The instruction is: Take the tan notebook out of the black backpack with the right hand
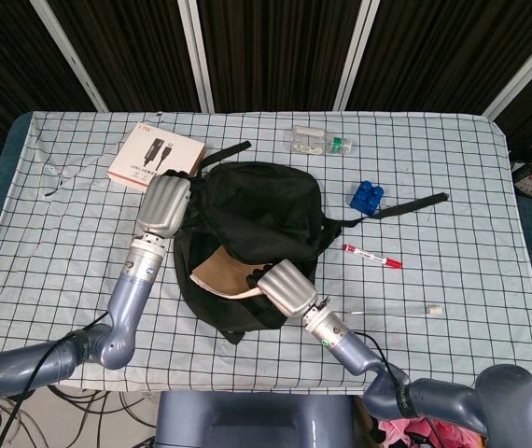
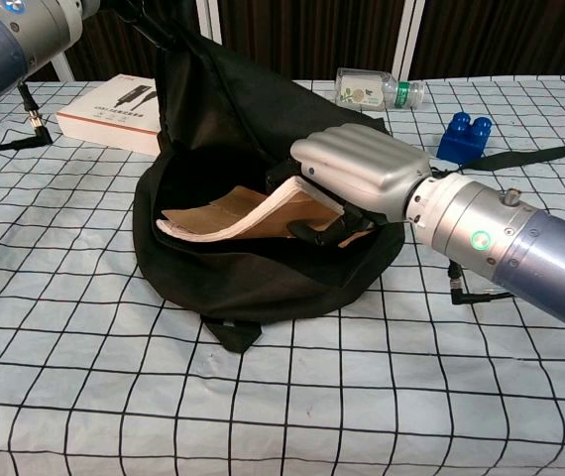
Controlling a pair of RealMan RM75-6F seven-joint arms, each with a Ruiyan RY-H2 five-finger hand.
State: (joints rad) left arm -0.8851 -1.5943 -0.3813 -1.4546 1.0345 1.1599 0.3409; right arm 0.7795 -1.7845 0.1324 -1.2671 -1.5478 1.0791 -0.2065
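Step in hand: grasping stage; the tan notebook [image 2: 231, 216] is gripped but not yet out of the black backpack [image 1: 247, 219].
Right hand: the right hand [image 2: 357, 178] reaches into the bag's mouth from about 4 o'clock in the head view; its fingers are curled over the notebook's near end, with dark fingertips [image 2: 312, 233] showing under the cover, so it holds the notebook.
Left hand: the left hand [image 1: 163, 207] sits at the backpack's 9 o'clock edge, fingers folded down against the fabric; it seems to be holding the opening up, but whether it truly pinches the cloth I cannot tell.
Notebook position: lying inside the open mouth at the bag's 7 o'clock side, bent upward where the right hand takes it, most of it within the rim.
Surroundings: a box [image 1: 156, 155] at 10 o'clock of the bag, a clear bottle [image 1: 320, 142] at 1 o'clock, a blue block [image 1: 368, 196] at 3 o'clock, a red marker [image 1: 371, 256] at 4 o'clock, all on the checked tablecloth [image 1: 453, 308].
Next move: judged from this, draw the notebook back toward 5 o'clock and slightly upward, keeping the grip firm so the cover clears the lip.
Risk: the bent pages could slip, or the bag could drag along.
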